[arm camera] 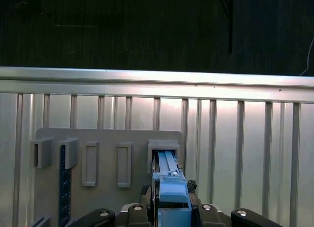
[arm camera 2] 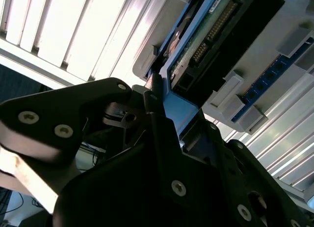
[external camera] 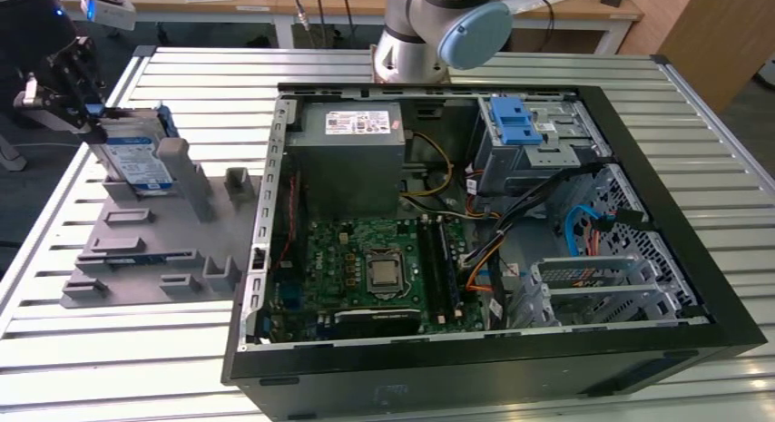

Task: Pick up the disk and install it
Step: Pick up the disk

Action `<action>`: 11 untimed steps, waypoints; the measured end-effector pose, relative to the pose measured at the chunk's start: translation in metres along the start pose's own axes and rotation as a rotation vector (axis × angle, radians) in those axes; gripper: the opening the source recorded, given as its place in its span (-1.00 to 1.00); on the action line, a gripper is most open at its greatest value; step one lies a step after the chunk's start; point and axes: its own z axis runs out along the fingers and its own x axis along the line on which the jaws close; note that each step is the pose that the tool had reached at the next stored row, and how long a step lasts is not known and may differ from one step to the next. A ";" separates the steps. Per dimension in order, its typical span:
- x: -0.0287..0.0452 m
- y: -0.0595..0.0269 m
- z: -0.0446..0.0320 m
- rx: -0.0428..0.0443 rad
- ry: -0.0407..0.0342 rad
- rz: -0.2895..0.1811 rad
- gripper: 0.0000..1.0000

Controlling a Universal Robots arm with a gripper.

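The disk (external camera: 136, 161), silver with a blue-and-white label and a blue frame, stands on edge in a slot of the grey holder (external camera: 158, 250) at the exterior view's left. My gripper (external camera: 94, 121) is at its upper end, and it points straight down. In the first wrist view the fingers (arm camera: 147, 190) press on both sides of the disk's blue frame (arm camera: 167, 163), so the gripper (arm camera: 169, 187) is shut on it. The second wrist view shows the disk's circuit-board side (arm camera 2: 216, 30) beyond the gripper (arm camera 2: 162, 97). The disk's lower end still sits in the slot.
An open black computer case (external camera: 678, 286) lies flat in the middle of the slatted metal table (external camera: 206, 68). Inside are a grey power supply (external camera: 351, 159), a green motherboard (external camera: 363, 259) and a silver drive cage with a blue latch (external camera: 521, 122). The arm's base (external camera: 412, 50) stands behind the case.
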 end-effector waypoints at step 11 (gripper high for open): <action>0.0000 -0.0020 -0.0018 0.0001 0.0000 0.000 -0.27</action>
